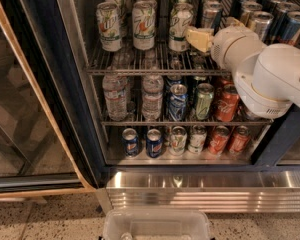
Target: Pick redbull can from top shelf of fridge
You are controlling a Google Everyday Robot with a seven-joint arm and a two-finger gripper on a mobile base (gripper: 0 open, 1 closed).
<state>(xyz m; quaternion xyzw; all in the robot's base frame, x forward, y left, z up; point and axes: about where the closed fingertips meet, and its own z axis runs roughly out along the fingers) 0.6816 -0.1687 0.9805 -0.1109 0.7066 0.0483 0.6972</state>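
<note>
Redbull can (210,15) upright on top shelf (140,70) of fridge (200,194), in fourth column from left, just right of white-green cans (181,28). Gripper (199,38) at shelf front, low before same column, fingers pointing into fridge toward redbull can. Redbull can sits just behind gripper, deeper in, lower part hidden. Jaws: spread. Can's long axis vertical, so side-on grasp suits. Likely next move: reach deeper. Risk: nudging neighbouring can.
</note>
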